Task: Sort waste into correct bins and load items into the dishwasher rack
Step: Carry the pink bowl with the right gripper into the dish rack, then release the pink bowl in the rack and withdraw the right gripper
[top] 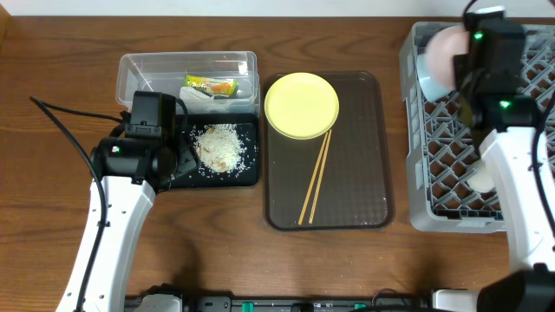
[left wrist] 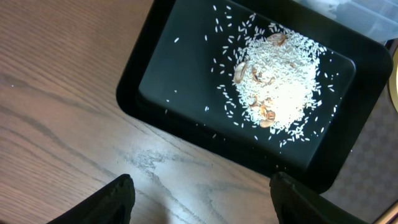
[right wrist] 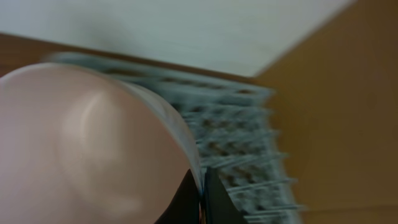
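The heap of rice scraps (top: 221, 147) (left wrist: 277, 90) lies in the black tray (top: 247, 179) (left wrist: 168, 81). The crumpled wrapper (top: 212, 87) is in the clear tub (top: 139, 69). My left gripper (top: 178, 165) (left wrist: 202, 186) is open and empty over the bare table by the black tray's near edge. The yellow plate (top: 301, 104) and the chopsticks (top: 316, 178) lie on the brown tray. My right gripper (top: 473, 80) (right wrist: 202, 186) is shut on the rim of the pinkish-white bowl (top: 444, 50) (right wrist: 81, 143) over the grey rack (top: 434, 173) (right wrist: 242, 130). A light blue rim (top: 425, 82) shows along the bowl's edge. A pale cup (top: 483, 179) lies in the rack.
The dark brown serving tray (top: 364, 173) sits between the bins and the rack. The clear tub stands directly behind the black tray. A black cable (top: 69, 121) trails over the table left of my left arm. My right arm crosses the rack's right side.
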